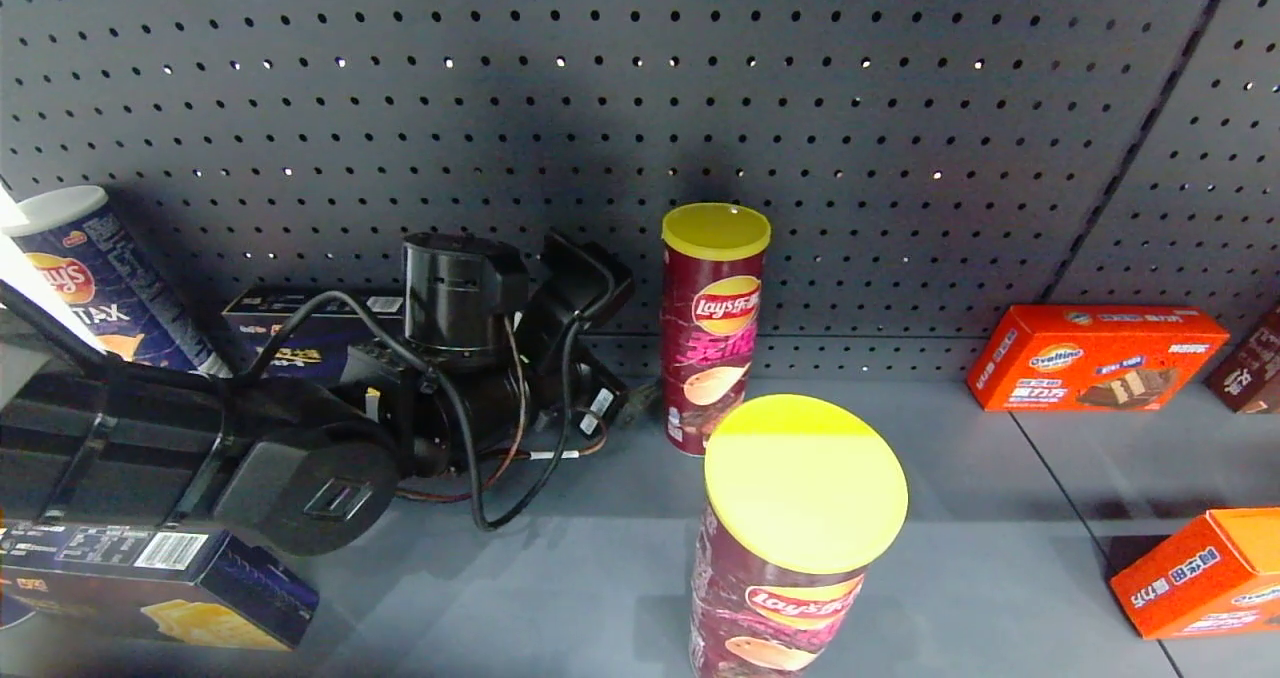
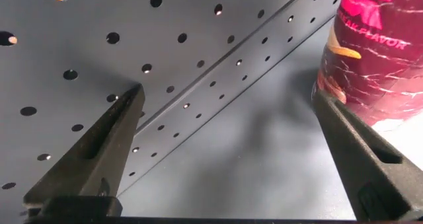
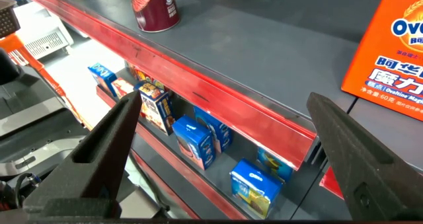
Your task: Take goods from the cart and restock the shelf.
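Two maroon chip cans with yellow lids stand on the grey shelf (image 1: 600,558): one at the back (image 1: 714,328), one nearer the front (image 1: 790,548). My left arm (image 1: 460,358) lies on the shelf to the left of the back can. Its gripper (image 2: 228,95) is open and faces the pegboard with nothing between the fingers. The back can (image 2: 377,45) stands just outside one finger (image 2: 360,151). My right gripper (image 3: 225,102) is open and holds nothing, out in front of the shelf's red front edge (image 3: 218,95). A maroon can (image 3: 155,6) stands farther along the shelf.
A blue chip can (image 1: 90,278) leans at the far left. Dark blue boxes lie behind the arm (image 1: 300,333) and at the front left (image 1: 150,588). Orange boxes (image 1: 1095,353) (image 1: 1200,573) (image 3: 390,45) lie on the right. Blue packs (image 3: 195,141) fill the lower shelf.
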Controlling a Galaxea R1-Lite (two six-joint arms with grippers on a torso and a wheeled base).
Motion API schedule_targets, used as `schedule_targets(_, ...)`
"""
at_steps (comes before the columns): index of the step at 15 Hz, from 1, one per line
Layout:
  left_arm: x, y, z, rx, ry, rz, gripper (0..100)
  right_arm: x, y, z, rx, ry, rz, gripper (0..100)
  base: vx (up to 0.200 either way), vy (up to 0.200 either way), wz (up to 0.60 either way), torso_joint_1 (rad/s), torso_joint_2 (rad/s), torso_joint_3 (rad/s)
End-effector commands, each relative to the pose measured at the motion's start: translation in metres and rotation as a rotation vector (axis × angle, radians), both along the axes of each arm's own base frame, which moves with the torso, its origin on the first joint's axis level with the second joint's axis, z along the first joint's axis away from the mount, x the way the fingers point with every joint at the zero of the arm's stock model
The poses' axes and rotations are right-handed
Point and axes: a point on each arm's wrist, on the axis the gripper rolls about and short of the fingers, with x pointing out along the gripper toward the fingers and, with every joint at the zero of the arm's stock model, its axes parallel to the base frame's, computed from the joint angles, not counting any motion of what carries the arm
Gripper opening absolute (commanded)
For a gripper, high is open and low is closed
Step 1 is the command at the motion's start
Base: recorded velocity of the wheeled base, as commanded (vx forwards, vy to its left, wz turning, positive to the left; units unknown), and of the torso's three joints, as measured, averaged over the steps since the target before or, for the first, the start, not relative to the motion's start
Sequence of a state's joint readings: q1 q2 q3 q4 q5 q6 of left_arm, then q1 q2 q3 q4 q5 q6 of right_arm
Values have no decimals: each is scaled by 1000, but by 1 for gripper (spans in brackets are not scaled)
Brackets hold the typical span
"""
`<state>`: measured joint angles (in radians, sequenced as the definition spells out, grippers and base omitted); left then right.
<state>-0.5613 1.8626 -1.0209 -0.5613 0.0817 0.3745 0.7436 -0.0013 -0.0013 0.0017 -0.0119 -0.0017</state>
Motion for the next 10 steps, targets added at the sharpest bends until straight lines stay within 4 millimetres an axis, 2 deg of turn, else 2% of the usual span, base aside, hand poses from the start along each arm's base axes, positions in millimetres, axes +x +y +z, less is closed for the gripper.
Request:
schedule_targets(1, -1, 1, 0, 2, 1, 5, 100, 0, 0, 0, 0, 1, 0, 100, 0, 0, 0, 0, 0, 0)
schedule_targets(2, -5, 3, 2, 2, -2, 8, 100, 0, 0, 0, -1, 2, 2, 100, 0, 0, 0, 0, 0, 0)
schedule_targets(5, -39, 24, 35, -42, -73, 4, 100, 0, 0, 0, 0, 1, 0, 100, 0, 0, 0, 0, 0, 0)
schedule_targets(7, -67, 43, 50, -71, -104, 8, 100, 0, 0, 0, -2, 0, 0, 100, 0, 0, 0, 0, 0, 0)
schedule_targets(10, -122, 72, 83, -208, -202, -9, 100, 0, 0, 0, -3, 1, 2, 100, 0, 0, 0, 0, 0, 0)
